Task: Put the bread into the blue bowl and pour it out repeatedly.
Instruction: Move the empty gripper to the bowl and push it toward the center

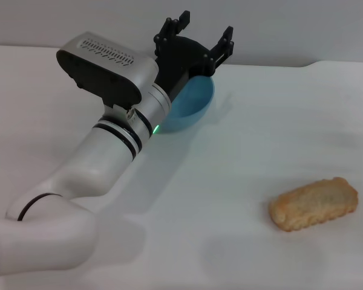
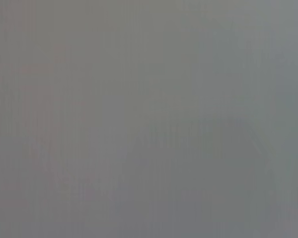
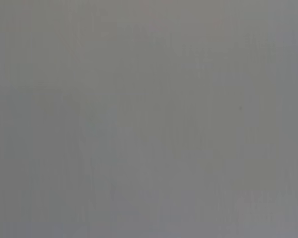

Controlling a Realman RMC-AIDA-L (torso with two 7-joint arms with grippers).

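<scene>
**Bread out, bowl upright**

Bread (image 1: 314,203) lies flat on the white table (image 1: 248,139), near my right side and well apart from everything else, long axis running roughly across my view. It is out of the bowl (image 1: 190,109), which sits far back and to the left, upright with its mouth facing up; I judge this not the posture of a pour, and nothing here shows one.

My left gripper (image 1: 198,41) is at the bowl. Its two black fingers stand spread wide above the rim, tips apart, closed on nothing I can see. The bowl stands level on the table by itself, partly hidden behind my wrist. The left arm stretches diagonally across the table to reach it.

My right gripper is not in the head view, and both wrist views show only blank grey.

Next, by my reckoning: fetch the bread.
</scene>
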